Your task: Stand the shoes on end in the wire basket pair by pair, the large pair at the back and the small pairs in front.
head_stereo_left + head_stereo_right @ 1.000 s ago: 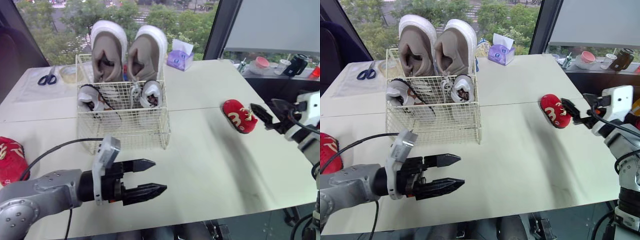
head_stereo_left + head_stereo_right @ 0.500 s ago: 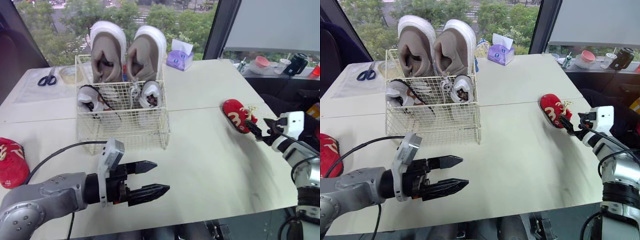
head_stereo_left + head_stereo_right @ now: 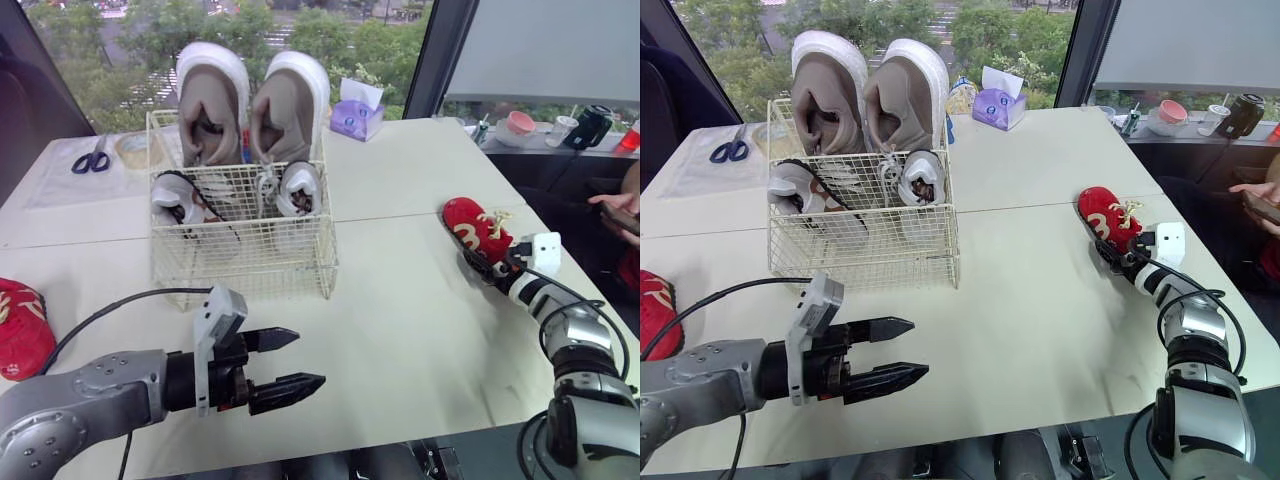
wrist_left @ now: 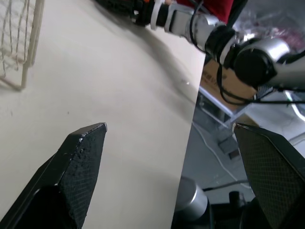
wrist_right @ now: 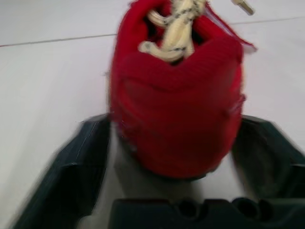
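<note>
Having reached the red shoe, the right hand is straddling it, fingers spread, readying its pickup.

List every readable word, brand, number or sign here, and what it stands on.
No text can be read.
The red shoe at the table's right: a pale curled mark on its side, not legible as a character.
The purple tissue box: its print is too small to read.
</note>
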